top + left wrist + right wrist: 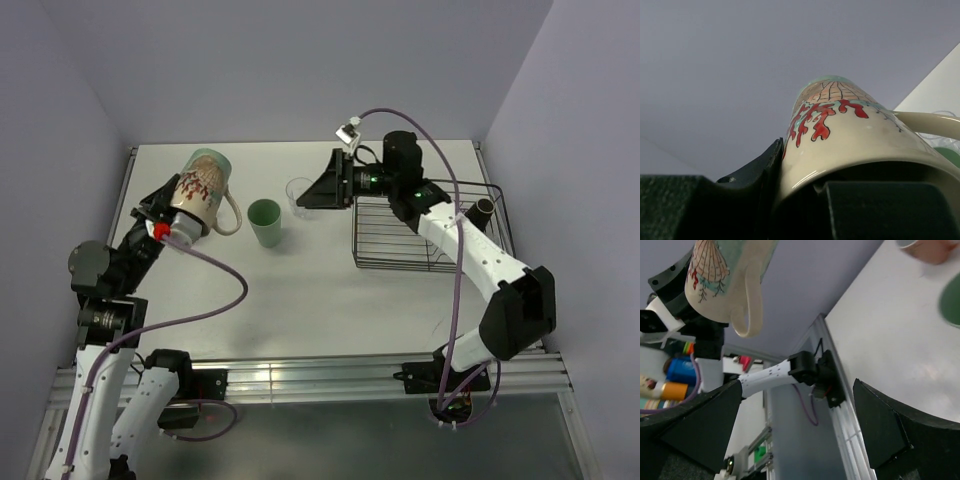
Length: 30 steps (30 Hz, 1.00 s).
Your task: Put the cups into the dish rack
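Note:
My left gripper is shut on the cream patterned mug, which hangs tilted above the table's left side. One finger presses its outer wall and the other sits inside the rim of the mug. A green tumbler and a clear glass stand mid-table. My right gripper hovers open beside the glass, nothing between its fingers. The black wire dish rack lies at the right, a dark brown cup at its far right corner. A pinkish mug shows in the right wrist view.
The table's left edge and the aluminium rail show in the right wrist view. The held mug and the left arm fill the left of that view. Purple walls close in the table on three sides.

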Available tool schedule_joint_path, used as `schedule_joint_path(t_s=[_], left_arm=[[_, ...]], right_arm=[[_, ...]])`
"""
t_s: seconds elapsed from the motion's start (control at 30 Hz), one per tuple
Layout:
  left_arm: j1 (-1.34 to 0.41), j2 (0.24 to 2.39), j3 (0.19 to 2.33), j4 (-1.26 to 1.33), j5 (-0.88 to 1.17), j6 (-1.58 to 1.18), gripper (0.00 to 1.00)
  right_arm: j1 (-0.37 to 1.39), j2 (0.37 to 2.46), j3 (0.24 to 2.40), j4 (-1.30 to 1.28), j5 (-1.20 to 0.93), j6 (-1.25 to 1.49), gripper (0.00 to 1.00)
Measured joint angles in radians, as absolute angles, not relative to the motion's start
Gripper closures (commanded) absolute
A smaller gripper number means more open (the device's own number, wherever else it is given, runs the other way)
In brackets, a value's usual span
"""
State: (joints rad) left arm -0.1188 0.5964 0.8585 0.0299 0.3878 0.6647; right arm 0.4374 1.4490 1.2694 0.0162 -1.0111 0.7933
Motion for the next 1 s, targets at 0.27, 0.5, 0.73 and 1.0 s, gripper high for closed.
schedule_joint_path(t_s=[0.27,0.5,0.73,1.0], left_arm=[[-0.122,0.555,0.843,0.114,0.527,0.736,1.00],[-0.122,0.580,0.866,0.110,0.526,0.737,1.00],[-0.122,0.564,0.855,0.131,0.525,0.741,1.00],[-0.122,0.558,0.840,0.168,0.522,0.744,1.00]], right_arm=[[0.607,1.578,1.378,0.154,-1.053,0.896,0.01],[0.698,1.666,1.457,0.334,-1.086,0.988,0.02],[0.739,1.723,1.499,0.458,-1.085,1.056,0.04],[0.789,1.797,1.519,0.595,-1.076,1.172,0.16]])
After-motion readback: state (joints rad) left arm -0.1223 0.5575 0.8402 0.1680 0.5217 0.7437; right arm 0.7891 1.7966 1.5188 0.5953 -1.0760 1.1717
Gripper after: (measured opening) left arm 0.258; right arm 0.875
